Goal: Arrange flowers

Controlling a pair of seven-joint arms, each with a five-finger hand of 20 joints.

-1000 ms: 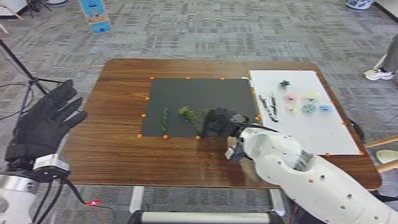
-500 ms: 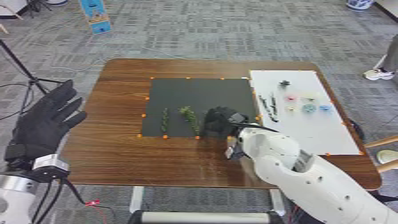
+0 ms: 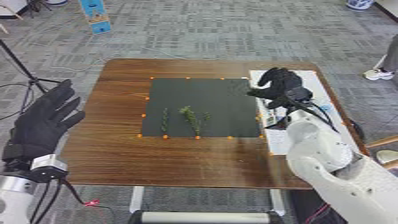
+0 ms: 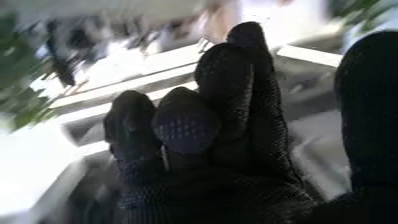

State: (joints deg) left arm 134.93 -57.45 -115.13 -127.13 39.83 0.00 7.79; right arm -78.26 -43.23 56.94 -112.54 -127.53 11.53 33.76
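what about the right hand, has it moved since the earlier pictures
Yes, the right hand moved forward and right, from the dark mat toward the white sheet.

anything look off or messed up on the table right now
Nothing stands out: the green sprigs lie on the dark mat with no visible spill or damage. The right hand blocks part of the white board, so I can't judge there.

The left arm (image 3: 16,200) rises at the lower left, its hand (image 3: 40,122) upright with fingers spread. From the lower right, the right arm (image 3: 329,155) angles up and inward, its hand (image 3: 284,90) mostly closed at upper right, thumb apart from the fingers.
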